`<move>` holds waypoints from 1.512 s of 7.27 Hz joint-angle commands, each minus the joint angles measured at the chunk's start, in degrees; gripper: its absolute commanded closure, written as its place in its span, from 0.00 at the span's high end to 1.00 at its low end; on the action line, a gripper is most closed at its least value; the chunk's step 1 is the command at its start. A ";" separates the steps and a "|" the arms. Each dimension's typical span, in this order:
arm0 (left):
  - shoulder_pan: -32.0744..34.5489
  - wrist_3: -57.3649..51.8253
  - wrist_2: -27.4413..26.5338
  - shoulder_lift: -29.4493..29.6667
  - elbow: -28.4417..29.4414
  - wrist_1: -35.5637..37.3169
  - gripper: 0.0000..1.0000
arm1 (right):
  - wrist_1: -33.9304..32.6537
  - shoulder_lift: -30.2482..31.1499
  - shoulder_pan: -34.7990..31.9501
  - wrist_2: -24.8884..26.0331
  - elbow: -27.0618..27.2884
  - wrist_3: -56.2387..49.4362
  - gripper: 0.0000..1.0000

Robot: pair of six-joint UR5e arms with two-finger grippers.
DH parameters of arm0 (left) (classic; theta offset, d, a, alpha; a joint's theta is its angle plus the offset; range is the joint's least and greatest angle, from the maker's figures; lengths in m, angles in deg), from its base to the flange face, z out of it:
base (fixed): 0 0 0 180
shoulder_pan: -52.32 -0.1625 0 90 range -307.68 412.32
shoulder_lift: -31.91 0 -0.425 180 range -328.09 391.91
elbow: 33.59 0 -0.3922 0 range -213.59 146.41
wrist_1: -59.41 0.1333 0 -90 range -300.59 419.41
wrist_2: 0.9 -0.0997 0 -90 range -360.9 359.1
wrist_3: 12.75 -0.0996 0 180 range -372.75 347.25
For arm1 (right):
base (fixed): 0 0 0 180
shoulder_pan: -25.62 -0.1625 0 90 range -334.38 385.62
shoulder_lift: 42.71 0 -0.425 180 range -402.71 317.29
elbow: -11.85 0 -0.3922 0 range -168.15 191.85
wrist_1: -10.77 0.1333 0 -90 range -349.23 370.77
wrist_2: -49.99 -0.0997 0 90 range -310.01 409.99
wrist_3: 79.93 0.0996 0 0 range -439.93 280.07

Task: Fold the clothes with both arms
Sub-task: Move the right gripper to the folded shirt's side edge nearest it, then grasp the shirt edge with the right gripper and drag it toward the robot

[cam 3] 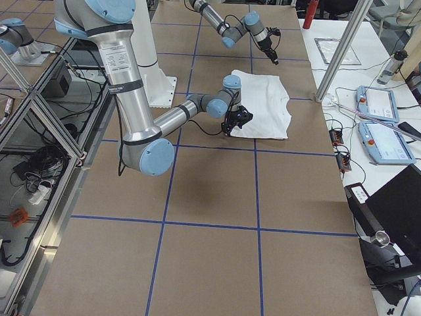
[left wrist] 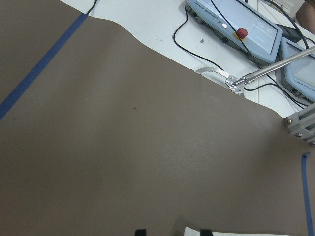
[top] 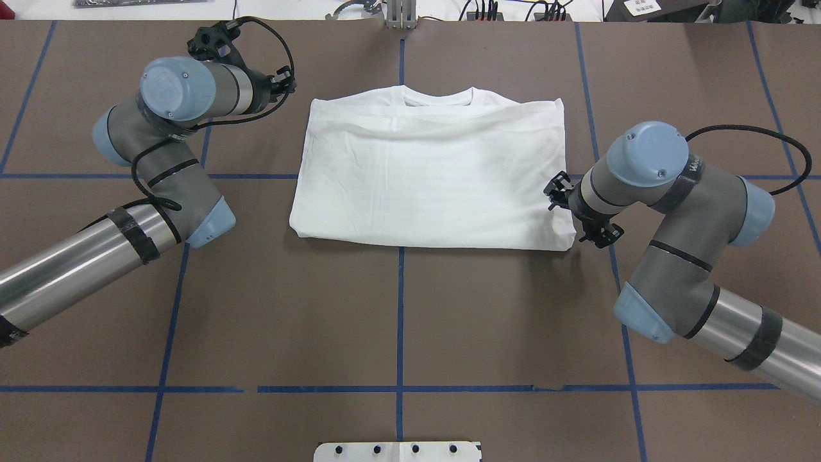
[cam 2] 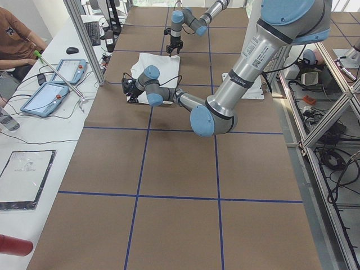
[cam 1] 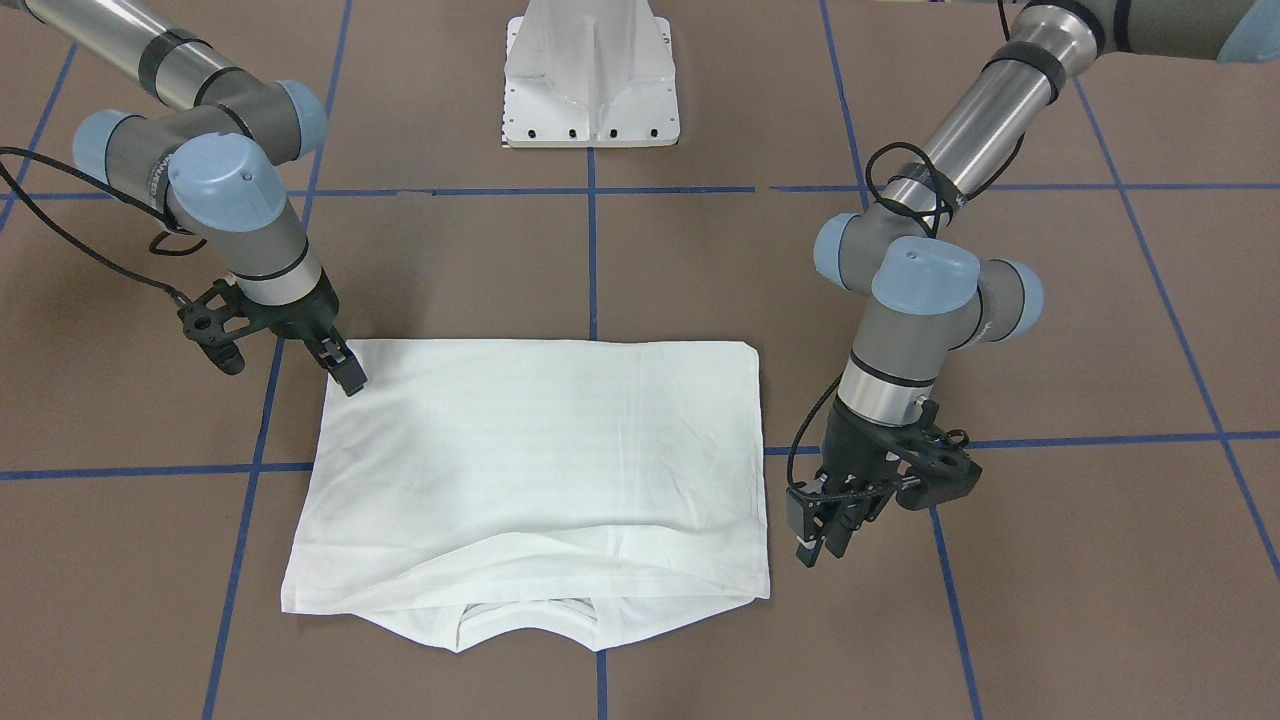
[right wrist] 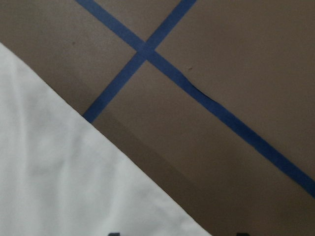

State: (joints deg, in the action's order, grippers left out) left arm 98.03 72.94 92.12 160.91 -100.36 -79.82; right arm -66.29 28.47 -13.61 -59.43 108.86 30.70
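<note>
Nearest the front-facing camera, at six o'clock, is the ribbed round neck of a white long-sleeved T-shirt. The shirt lies flat at the middle of a brown desk and is folded into a rough rectangle, with an upper layer of cloth lapping over the neck end. Blue tape lines divide the desk into large squares. At four o'clock from the shirt, just off its side edge and apart from the cloth, hangs the small black left gripper on its silver-grey jointed left arm. It points down, its fingers parted, with nothing between them. At ten o'clock, the small black right gripper on the silver-grey jointed right arm sits at the shirt's far corner, touching the cloth. Its wrist view shows the fingertips spread, one over the white cloth and one over the bare desk. At twelve o'clock, well apart from the shirt, stands a white flared pedestal base.
</note>
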 commanded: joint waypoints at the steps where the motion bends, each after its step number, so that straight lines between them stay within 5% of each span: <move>1: 0.00 0.00 -0.03 -0.16 -0.11 0.02 0.47 | -0.12 0.36 0.20 -0.61 0.64 0.02 0.53; 2: 0.09 0.00 -0.03 -0.16 -0.28 0.02 0.47 | -0.12 0.36 0.29 -0.96 0.64 0.02 0.15; 3: 0.00 0.00 -0.12 -0.68 -0.63 0.02 0.47 | -0.12 0.36 0.29 -1.05 0.56 -0.07 0.00; 8: 0.00 0.00 -0.21 -0.78 -1.77 0.20 0.47 | -0.12 0.54 0.03 -2.72 1.87 -0.16 0.00; 10: 0.00 0.00 -0.12 -0.86 -2.57 0.20 0.47 | -1.69 7.44 1.68 -3.16 12.01 0.02 0.00; 11: 0.09 0.00 -0.03 -0.86 -4.05 0.28 0.47 | -10.40 7.57 4.31 -4.03 18.42 0.71 0.00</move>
State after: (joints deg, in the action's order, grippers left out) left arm 98.03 72.94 92.01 160.09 -103.09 -79.59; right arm -69.71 34.45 -11.77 -62.64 120.09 30.85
